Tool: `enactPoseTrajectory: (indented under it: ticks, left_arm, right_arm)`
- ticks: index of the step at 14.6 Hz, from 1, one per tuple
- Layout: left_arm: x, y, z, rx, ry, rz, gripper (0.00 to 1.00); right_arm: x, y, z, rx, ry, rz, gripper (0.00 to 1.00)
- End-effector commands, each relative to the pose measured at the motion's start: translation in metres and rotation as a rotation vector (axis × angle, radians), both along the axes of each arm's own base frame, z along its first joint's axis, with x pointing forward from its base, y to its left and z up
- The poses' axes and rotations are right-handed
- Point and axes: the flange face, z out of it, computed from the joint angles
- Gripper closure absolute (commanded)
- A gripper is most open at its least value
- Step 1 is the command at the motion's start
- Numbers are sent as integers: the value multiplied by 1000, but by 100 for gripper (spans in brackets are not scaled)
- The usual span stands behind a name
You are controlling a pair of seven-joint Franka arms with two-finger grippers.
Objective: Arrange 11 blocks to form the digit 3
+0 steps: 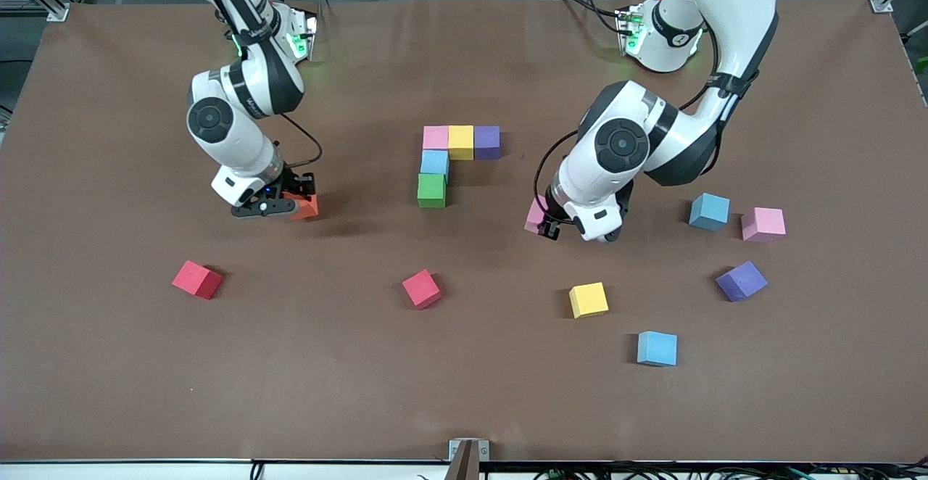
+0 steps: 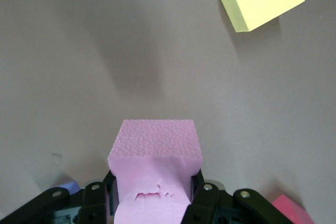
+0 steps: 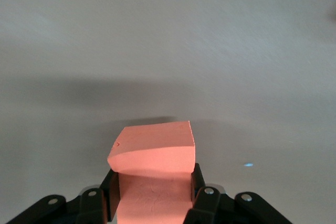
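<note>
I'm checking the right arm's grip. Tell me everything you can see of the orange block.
The orange block is a small matte foam cube, squeezed between the right gripper's black fingers so its sides pinch inward. It sits low over bare table toward the right arm's end, apart from every other block; whether it touches the table cannot be told.

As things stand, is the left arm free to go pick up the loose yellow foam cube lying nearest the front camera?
Probably not yet. The loose yellow foam cube lies uncovered on the table with nothing around it, but the left claw is shut on a pink foam cube, which it would need to set down first.
</note>
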Motion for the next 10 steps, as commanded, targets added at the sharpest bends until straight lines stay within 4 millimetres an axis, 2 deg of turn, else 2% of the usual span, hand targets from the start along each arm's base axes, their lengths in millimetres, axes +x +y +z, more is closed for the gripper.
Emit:
enactPoseTrajectory:
  ticks: [1,3,5,7,10]
  left_arm:
    - [4,6,4,-15,-1,66,75]
    - [7,9,6,-15,1,97,75]
    - [11,14,9,-16,-3,117,75]
    - [15,17,14,-19,-12,125,75]
    - [18,20,15,-17,-21,118,75]
  right_arm:
    - [25,68,9,16,-1,-75,100]
    - [41,120,20,18,4,-116,100]
    - [54,156,28,18,11,-151,100]
    - [63,175,33,28,5,-177,100]
    - [64,183,30,31,4,-190,100]
